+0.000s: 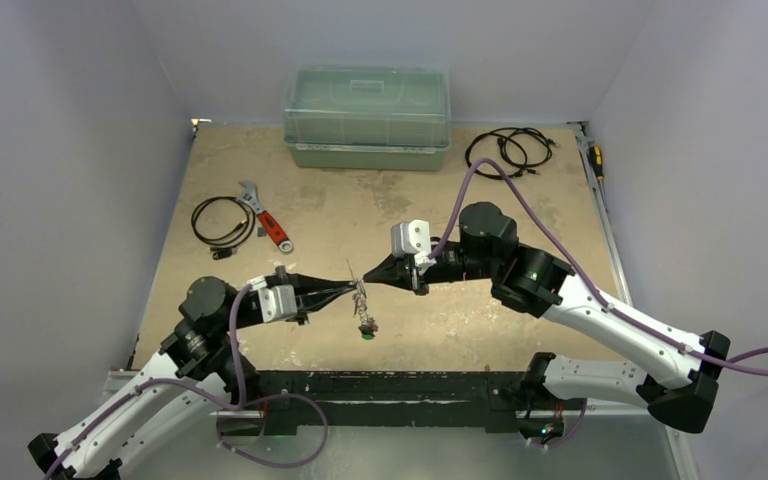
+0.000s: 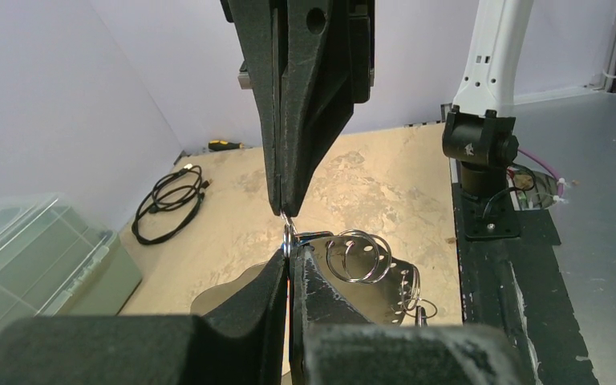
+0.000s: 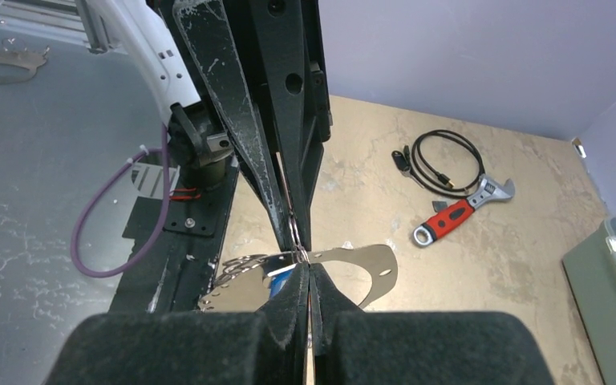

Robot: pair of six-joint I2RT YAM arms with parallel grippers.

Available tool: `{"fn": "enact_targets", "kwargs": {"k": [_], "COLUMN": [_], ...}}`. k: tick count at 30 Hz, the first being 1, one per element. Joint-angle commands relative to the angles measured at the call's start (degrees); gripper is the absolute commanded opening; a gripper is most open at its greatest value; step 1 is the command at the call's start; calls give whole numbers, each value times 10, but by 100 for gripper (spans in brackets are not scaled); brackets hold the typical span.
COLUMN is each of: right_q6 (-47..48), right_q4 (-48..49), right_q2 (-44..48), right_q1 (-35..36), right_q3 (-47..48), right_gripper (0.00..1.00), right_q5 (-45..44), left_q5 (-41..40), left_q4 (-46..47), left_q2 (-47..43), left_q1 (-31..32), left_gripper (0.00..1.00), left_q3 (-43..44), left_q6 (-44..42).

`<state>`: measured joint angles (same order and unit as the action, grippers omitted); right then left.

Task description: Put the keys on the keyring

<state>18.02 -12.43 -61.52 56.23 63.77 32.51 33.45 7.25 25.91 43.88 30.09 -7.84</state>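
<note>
Left gripper (image 2: 289, 265) and right gripper (image 3: 308, 273) meet tip to tip at the centre of the table (image 1: 440, 330). Each has its jaws pressed together on the thin wire of the keyring (image 2: 287, 237). The keys (image 1: 365, 320) hang at 6 o'clock from the pinch, with a green tag (image 1: 368, 334) lowest.

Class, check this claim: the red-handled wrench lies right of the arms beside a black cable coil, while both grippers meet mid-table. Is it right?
No: the top external view shows the red-handled wrench on the left side, beside a black cable coil. The left gripper and right gripper do meet mid-table.
</note>
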Motion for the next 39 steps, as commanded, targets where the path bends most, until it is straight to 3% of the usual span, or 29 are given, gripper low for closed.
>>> {"fn": "enact_targets", "kwargs": {"k": [1, 16, 21, 26, 31, 39], "right_q6": [-1, 0, -1, -3, -5, -8], "right_q4": [-1, -8, 14, 25, 23, 32], "right_q2": [1, -12, 10, 27, 19, -7], "right_q1": [0, 0, 0, 0, 1, 0], "right_q3": [17, 21, 13, 7, 12, 18], "right_gripper": [0, 0, 33, 47, 49, 41], "right_q5": [-11, -20, -30, -22, -6, 13], "left_q5": [-6, -11, -7, 3, 9, 16], "left_q4": [63, 73, 73, 71, 71, 74], "left_q2": [-15, -22, -19, -15, -10, -9], "left_q1": [-2, -6, -6, -6, -6, -7], "left_gripper": [0, 0, 0, 0, 0, 0], "left_q3": [2, -3, -1, 0, 2, 3], "left_q6": [13, 20, 21, 20, 22, 25]}}
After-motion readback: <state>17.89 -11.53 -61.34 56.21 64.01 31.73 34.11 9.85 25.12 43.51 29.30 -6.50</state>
